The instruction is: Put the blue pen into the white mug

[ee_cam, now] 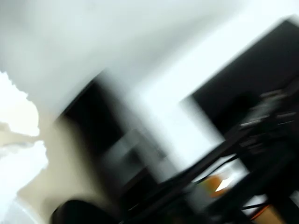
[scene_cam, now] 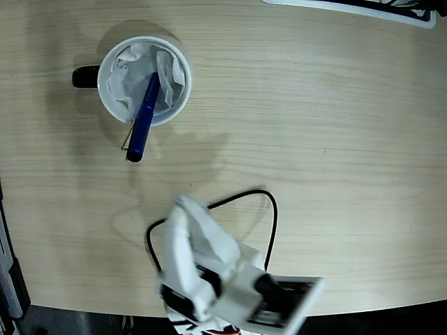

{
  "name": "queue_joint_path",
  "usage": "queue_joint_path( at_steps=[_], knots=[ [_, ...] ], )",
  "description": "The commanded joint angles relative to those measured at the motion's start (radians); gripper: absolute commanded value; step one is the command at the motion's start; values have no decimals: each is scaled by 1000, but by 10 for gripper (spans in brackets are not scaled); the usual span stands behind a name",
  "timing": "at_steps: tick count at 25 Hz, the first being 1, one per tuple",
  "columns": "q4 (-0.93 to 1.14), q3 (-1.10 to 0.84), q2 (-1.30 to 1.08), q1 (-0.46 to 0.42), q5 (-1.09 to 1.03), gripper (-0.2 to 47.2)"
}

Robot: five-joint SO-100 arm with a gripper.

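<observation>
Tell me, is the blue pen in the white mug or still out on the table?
In. The blue pen leans inside the white mug, one end on the crumpled paper, the other sticking out over the rim.

Table point(scene_cam: 335, 139): pale wood grain, smooth, matt.
Mug point(scene_cam: 108, 94): white ceramic look, smooth, slight sheen; handle black.
Paper point(scene_cam: 133, 73) in mug: white, crumpled, matt.
Pen point(scene_cam: 143, 118): blue, glossy, metallic look; thin metal clip at its side.
Arm point(scene_cam: 209, 265): white plastic, smooth, fairly matt, with black parts.
Cable point(scene_cam: 269, 209): black, smooth.
Wrist view: too blurred to judge any surface.
</observation>
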Motion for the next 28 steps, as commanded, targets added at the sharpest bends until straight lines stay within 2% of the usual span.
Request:
queue_joint_path(
  at_steps=[1, 3, 5, 9, 15, 23, 28],
  knots=[
    [118, 9, 127, 77, 166, -1],
    [288, 9, 199, 152, 275, -1],
    [555, -18, 285, 221, 396, -1],
    [965, -26, 407, 308, 529, -1],
    [1465, -21, 499, 311, 577, -1],
    [1856, -48, 624, 272, 640, -1],
    [1879, -49, 641, 299, 686, -1]
  ],
)
